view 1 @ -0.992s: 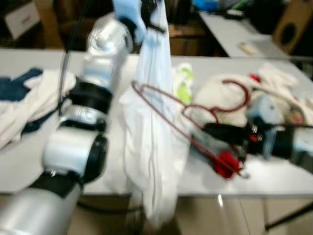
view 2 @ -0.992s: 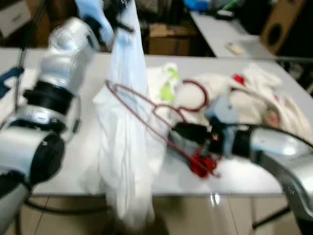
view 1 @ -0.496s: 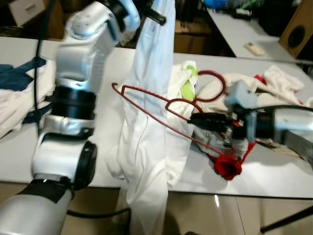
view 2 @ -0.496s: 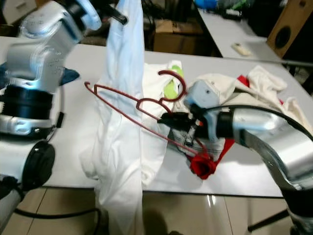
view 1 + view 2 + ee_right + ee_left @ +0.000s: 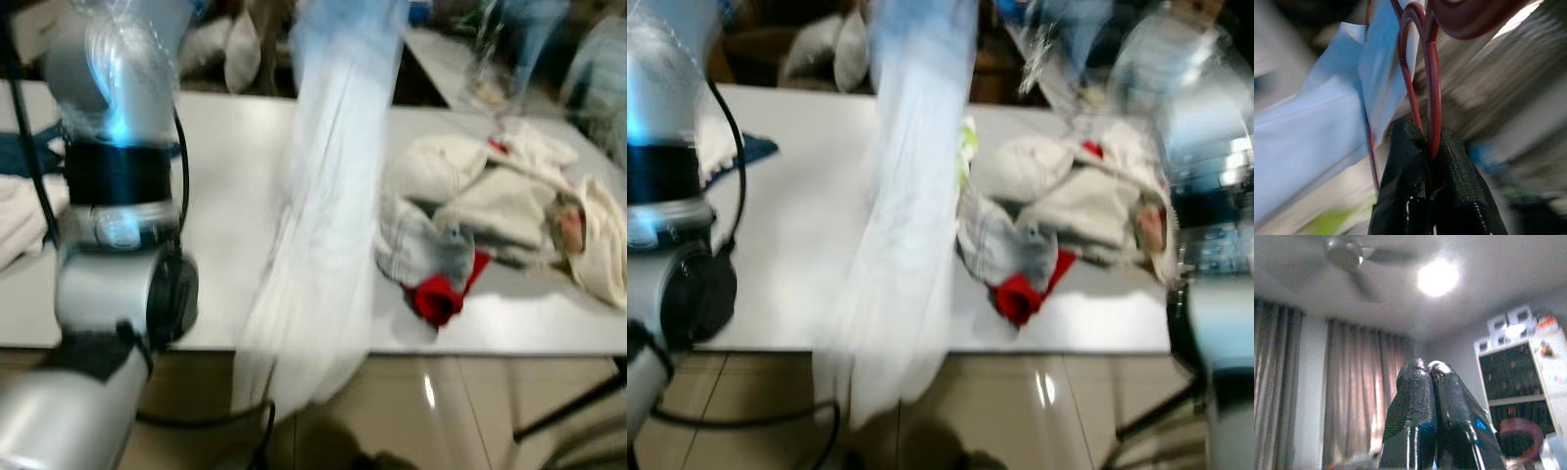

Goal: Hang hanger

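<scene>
lifted off the table (image 5: 245,196), hanger (image 5: 1425,73) stays pinched in right gripper (image 5: 1431,134).

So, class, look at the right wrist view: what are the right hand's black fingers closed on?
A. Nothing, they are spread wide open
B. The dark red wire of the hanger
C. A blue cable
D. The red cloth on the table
B. In the right wrist view the right hand has its fingers pressed together on the dark red hanger, with the white garment draped beside it.
</scene>
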### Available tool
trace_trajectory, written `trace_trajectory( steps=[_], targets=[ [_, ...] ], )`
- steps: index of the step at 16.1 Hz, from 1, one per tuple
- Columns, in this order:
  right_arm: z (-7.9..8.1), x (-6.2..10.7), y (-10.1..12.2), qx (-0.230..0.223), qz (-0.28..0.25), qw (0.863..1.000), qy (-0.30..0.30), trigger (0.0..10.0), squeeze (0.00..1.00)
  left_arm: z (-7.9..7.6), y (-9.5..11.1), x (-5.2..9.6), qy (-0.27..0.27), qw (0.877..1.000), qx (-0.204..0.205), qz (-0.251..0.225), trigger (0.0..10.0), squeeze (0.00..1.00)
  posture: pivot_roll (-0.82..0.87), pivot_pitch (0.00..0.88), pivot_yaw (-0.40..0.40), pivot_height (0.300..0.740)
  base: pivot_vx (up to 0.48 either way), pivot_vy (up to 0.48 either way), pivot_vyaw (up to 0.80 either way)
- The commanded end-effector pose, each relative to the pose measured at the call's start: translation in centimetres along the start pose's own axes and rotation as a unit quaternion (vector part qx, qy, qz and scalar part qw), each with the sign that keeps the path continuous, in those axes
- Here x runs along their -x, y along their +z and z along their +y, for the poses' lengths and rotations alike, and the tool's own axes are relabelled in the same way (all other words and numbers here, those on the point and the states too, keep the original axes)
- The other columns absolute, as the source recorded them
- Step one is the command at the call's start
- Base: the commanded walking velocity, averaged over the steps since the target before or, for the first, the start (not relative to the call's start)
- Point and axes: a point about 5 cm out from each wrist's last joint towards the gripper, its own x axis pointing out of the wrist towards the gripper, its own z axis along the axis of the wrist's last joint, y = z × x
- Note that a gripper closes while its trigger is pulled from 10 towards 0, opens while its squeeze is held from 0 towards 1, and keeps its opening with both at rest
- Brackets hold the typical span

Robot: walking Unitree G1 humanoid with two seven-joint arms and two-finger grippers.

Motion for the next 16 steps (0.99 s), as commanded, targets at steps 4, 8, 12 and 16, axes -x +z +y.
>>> trace_trajectory(
  steps=[4,8,12,16],
  targets=[
    [-2.3,-0.4,1.7,0.014,-0.075,0.996,-0.042,10.0,0.00,1.5,2.2,0.2,0.049,0.997,-0.025,-0.051,10.0,0.00,0.00,0.000,-0.048,0.740,0.000,0.000,0.00],
    [5.6,-0.2,-7.2,0.002,-0.001,0.991,0.135,10.0,0.00,0.6,-6.6,2.9,0.086,0.990,-0.042,0.102,10.0,0.00,-0.01,0.000,-0.034,0.740,0.000,0.000,0.00],
    [10.2,4.5,-11.3,-0.037,0.046,0.963,0.265,10.0,0.00,0.1,-13.2,5.9,0.109,0.962,-0.075,0.238,10.0,0.00,-0.02,0.000,-0.013,0.740,0.000,0.000,0.00],
    [11.7,9.2,-10.5,-0.059,0.060,0.930,0.357,10.0,0.00,2.3,-15.2,7.2,0.163,0.940,-0.101,0.281,10.0,0.00,-0.03,0.000,0.009,0.740,0.000,0.000,0.00]
  ],
)
